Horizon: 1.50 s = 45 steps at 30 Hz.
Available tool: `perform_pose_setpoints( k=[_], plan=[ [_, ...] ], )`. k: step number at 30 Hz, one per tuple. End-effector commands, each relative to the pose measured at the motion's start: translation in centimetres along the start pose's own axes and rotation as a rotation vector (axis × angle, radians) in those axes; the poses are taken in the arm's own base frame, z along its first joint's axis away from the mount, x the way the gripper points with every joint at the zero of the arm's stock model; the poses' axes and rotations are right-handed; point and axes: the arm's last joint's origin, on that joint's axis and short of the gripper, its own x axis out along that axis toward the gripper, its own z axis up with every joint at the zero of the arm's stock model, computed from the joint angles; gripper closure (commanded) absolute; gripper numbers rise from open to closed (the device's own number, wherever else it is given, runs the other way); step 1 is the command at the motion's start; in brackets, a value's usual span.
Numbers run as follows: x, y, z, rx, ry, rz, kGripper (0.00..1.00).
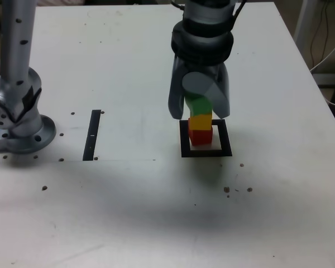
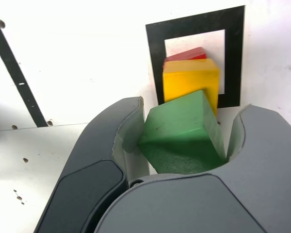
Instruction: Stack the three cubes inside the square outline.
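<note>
On the white counter (image 1: 156, 212) the square outline (image 1: 206, 153) holds the red cube (image 1: 200, 137), and the yellow cube (image 1: 200, 121) sits on it. Just above, the gripper (image 1: 199, 109) has its jaws clamped on the green cube (image 2: 182, 133), which is tilted.

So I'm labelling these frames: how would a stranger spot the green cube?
On the white table, find the black square outline below the arm. The claw above it grips the green cube, tilted over the yellow cube stacked on red; it's the only one held.
</note>
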Motion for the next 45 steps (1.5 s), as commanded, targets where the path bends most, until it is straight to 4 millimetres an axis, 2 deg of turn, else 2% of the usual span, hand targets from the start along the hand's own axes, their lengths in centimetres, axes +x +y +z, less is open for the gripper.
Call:
perform_pose_setpoints(
  k=[1, 22, 31, 35, 42, 45],
  plan=[
    [0.1, 0.3, 0.1, 0.000, -0.004, 0.000, 0.83],
    [0.6, 0.9, 0.0, 0.003, 0.021, -0.001, 0.83],
    [1.1, 0.9, 0.1, 0.002, 0.027, -0.013, 0.75],
    [1.1, 1.1, 0.2, -0.005, 0.023, -0.011, 0.60],
    [1.3, 1.2, 0.3, 0.002, 0.011, -0.008, 0.14],
    [1.3, 1.2, 0.2, 0.002, 0.011, -0.004, 0.02]
  ],
)
